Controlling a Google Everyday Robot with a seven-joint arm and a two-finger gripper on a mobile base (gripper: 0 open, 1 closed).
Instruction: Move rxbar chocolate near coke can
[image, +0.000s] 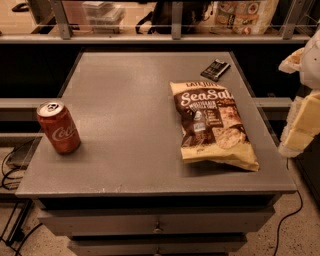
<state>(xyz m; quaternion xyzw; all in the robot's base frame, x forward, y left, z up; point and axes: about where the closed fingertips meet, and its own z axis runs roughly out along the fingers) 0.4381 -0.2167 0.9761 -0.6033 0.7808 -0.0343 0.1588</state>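
Observation:
The rxbar chocolate (215, 69), a small flat black bar with pale lettering, lies near the far right corner of the grey table (125, 110). The coke can (58, 127), red with white script and a silver top, stands upright near the table's front left edge. The two are far apart, on opposite sides of the table. My gripper (301, 125) shows as pale white and yellow shapes at the right edge of the camera view, beside the table's right side and off its surface. It is well to the right of and nearer than the bar and holds nothing that I can see.
A large brown-and-yellow "Sea Salt" chip bag (215, 125) lies flat on the right half of the table, just in front of the bar. A railing and shelf (175, 36) run behind the table. Drawers (157, 225) sit below the front edge. Cables (10, 170) lie on the floor at left.

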